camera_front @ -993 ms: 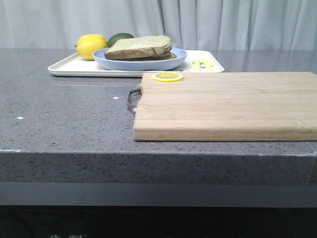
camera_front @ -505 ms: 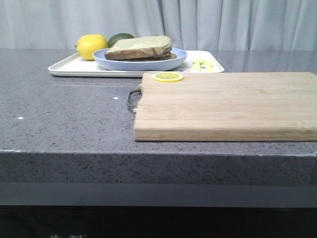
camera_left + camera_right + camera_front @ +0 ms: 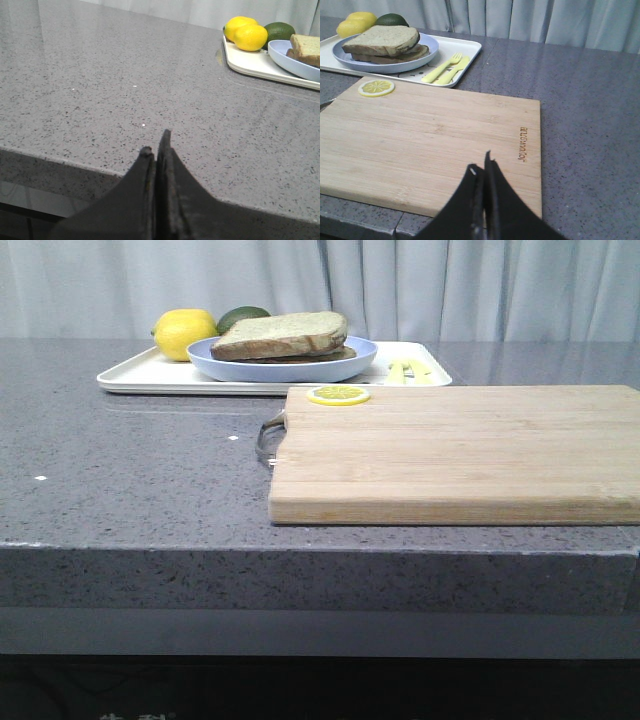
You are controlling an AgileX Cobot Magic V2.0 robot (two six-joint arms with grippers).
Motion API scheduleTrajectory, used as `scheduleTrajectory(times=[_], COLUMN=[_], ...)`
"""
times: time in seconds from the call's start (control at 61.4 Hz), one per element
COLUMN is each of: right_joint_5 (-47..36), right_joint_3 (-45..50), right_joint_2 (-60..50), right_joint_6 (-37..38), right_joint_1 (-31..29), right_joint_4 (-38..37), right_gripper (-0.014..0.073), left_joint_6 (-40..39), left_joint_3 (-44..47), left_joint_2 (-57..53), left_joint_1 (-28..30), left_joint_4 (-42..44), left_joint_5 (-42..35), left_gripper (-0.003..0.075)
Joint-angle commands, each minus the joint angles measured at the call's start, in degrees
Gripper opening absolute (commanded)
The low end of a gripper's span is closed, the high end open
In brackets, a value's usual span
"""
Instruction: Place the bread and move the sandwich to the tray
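right wrist view: right claw (image 3: 482, 170) pressed together over the cutting board (image 3: 450, 450), left claw (image 3: 156, 150) likewise over bare bench (image 3: 130, 470). behind the board, the sandwich (image 3: 283, 337) on its plate (image 3: 282, 365) sits in the tray (image 3: 150, 375), beside lemons (image 3: 185, 333), avocado (image 3: 243, 315), yellow cutlery (image 3: 446, 69). a lemon slice (image 3: 338, 395) lies at the board's far corner.

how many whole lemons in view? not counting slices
2. The whole lemons sit at the tray's far left corner, beside a green fruit, behind the blue plate. The plate could hide more.
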Motion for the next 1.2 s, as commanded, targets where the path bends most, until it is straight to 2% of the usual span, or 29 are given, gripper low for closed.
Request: scheduleTrajectory(times=[0.0,0.716,0.765,0.879,0.96,1.123,1.188], right_joint_5=[-4.8,-5.4,-8.0,-17.3,-22.3,-23.7,-20.4], right_joint_3=[-1.4,-0.6,1.2,7.5,13.2,21.4,21.2], right_joint_2=[0.5,0.5,0.2,-2.1,-5.0,-12.1,-11.4], right_joint_6=[-0.1,-0.2,-1.2,-6.1,-6.7,-6.7,-6.7], right_joint_1=[-0.2,-0.2,-0.9,-4.5,-7.6,-12.9,-13.8], right_joint_4=[-0.5,-0.9,-0.1,7.5,10.3,11.5,11.2], right_gripper=[-0.0061,-0.0061,-0.0061,-0.0061,-0.0061,-0.0061,-0.0061], left_joint_6=[-0.5,-0.5,-0.5,-0.5,-0.5,-0.5,-0.5], left_joint_3=[0.7,0.7,0.7,0.7,0.7,0.7,0.7], left_joint_2=[-1.4,-1.4,-1.4,-1.4,-1.4,-1.4,-1.3], left_joint_1=[0.1,0.1,0.1,0.1,0.1,0.1,0.1], left_joint_4=[-0.5,-0.5,-0.5,-0.5,-0.5,-0.5,-0.5], left_joint_5=[-5.0,-5.0,-5.0,-5.0,-5.0,-5.0,-5.1], left_gripper=[-0.0019,-0.0019,-0.0019,-0.0019,-0.0019,-0.0019,-0.0019])
